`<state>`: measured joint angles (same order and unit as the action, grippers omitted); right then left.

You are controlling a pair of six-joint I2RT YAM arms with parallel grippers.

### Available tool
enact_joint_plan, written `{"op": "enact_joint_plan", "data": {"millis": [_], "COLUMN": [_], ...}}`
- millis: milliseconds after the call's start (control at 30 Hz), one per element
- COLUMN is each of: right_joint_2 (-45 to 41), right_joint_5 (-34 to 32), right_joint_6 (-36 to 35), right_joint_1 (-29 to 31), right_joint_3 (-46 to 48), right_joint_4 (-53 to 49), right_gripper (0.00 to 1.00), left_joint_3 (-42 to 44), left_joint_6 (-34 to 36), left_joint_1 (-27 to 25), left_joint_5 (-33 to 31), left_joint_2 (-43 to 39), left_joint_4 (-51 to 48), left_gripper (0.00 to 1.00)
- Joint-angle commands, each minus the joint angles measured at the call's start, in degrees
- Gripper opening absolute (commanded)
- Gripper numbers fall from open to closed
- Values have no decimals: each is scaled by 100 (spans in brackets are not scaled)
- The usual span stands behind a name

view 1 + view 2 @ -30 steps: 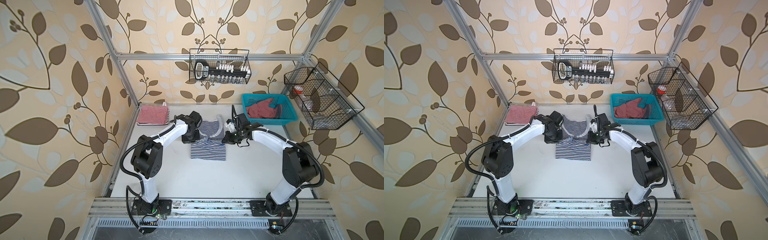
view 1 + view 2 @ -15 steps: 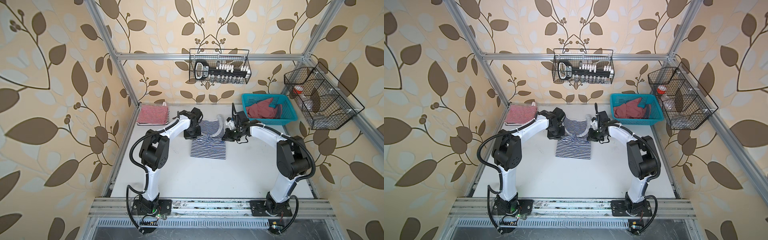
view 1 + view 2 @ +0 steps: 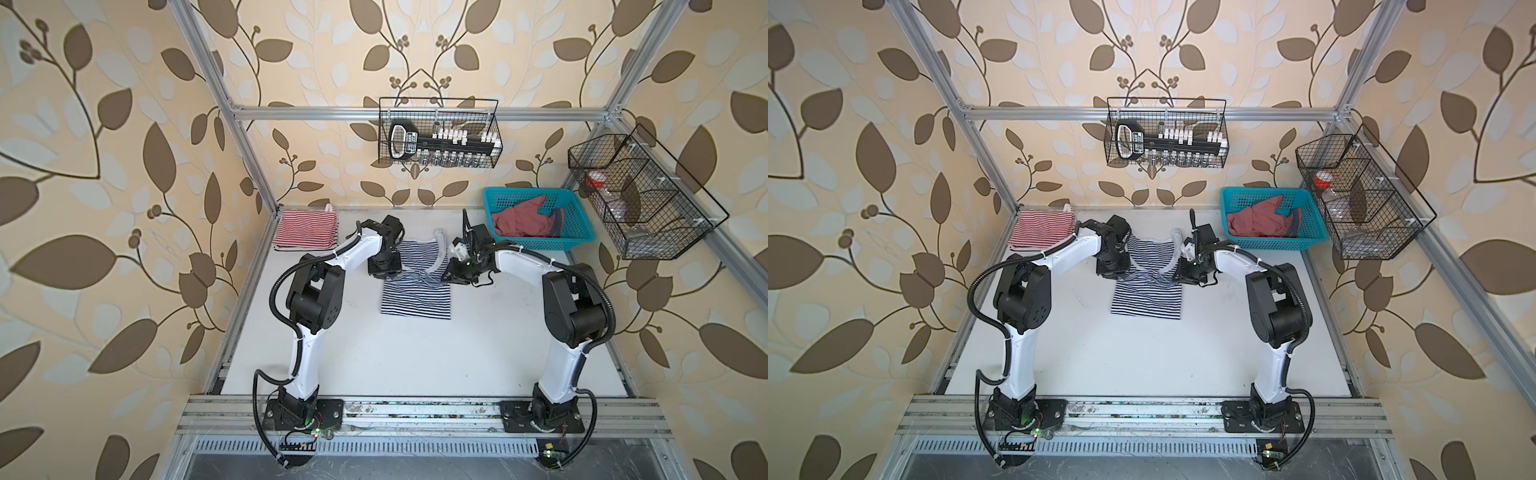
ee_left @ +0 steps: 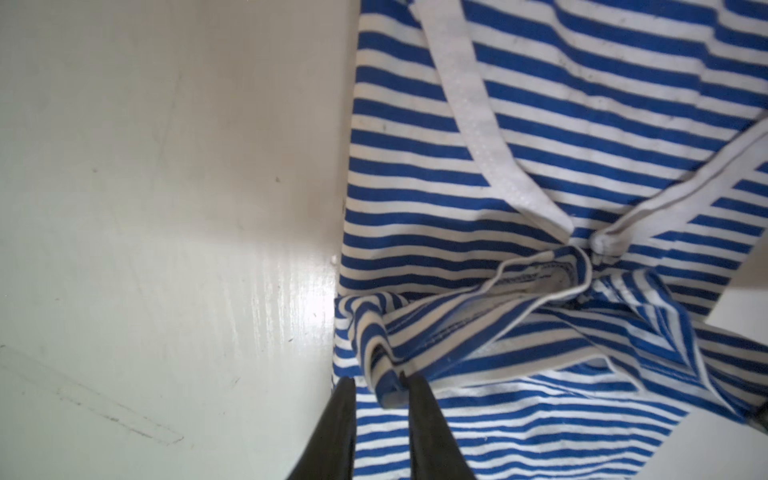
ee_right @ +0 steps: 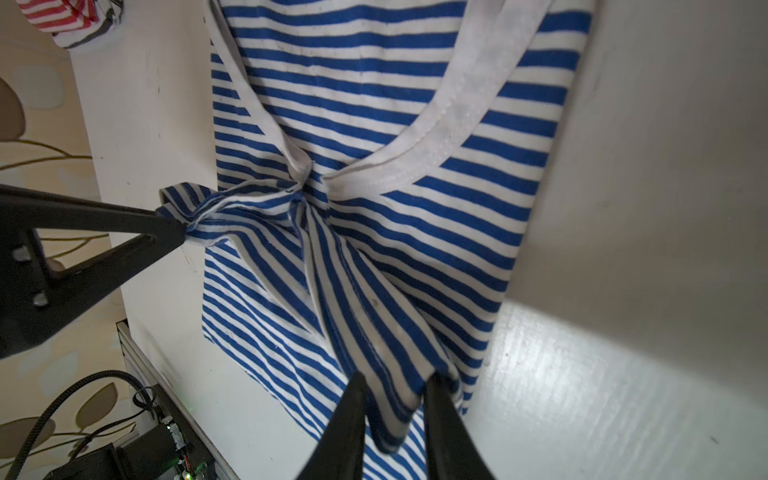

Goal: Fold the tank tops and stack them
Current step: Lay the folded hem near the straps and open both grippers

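The navy-and-white striped tank top (image 3: 415,293) (image 3: 1146,299) lies mid-table, its upper part bunched into a twisted fold across the middle. My left gripper (image 3: 390,272) (image 3: 1117,270) (image 4: 382,384) is at its left edge and stands open, a loose fold end resting between the tips. My right gripper (image 3: 451,274) (image 3: 1179,276) (image 5: 395,382) is at the right edge, open too, with slack fabric hanging between its fingers. The red-and-white striped top (image 3: 305,228) (image 3: 1042,232) lies folded at the back left. The dusty red top (image 3: 521,220) (image 3: 1258,222) is crumpled in the basket.
The turquoise basket (image 3: 536,246) (image 3: 1266,246) stands at the back right, close behind my right wrist. A black wire basket (image 3: 436,137) hangs on the back wall. Another wire basket (image 3: 648,199) hangs on the right wall. Bare white table (image 3: 415,361) lies in front of the shirt.
Both pairs of jaws have come apart from shut on the fabric. Both elbows have swung toward the back. The navy striped top lies where it was.
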<state>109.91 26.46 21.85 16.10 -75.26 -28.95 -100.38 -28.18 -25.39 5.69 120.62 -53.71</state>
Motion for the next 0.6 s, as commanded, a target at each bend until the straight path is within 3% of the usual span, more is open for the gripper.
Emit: {"op": "enact_joint_plan", "data": {"millis": [0, 400, 567], "right_joint_2": [65, 315, -82], "right_joint_5": [105, 324, 192], "right_joint_6": [-6, 335, 227], "right_joint_1": [-57, -456, -516], "right_joint_3": [-221, -370, -230], "right_joint_4": [64, 434, 300], "right_gripper": [29, 31, 31], "left_joint_3": [-304, -1208, -1228], "left_joint_6": [-9, -116, -104], "left_joint_1": [73, 364, 464], "left_joint_5": [114, 56, -380], "left_joint_2": [56, 735, 355], "left_joint_4": [-61, -230, -389], "left_gripper": [30, 36, 37]}}
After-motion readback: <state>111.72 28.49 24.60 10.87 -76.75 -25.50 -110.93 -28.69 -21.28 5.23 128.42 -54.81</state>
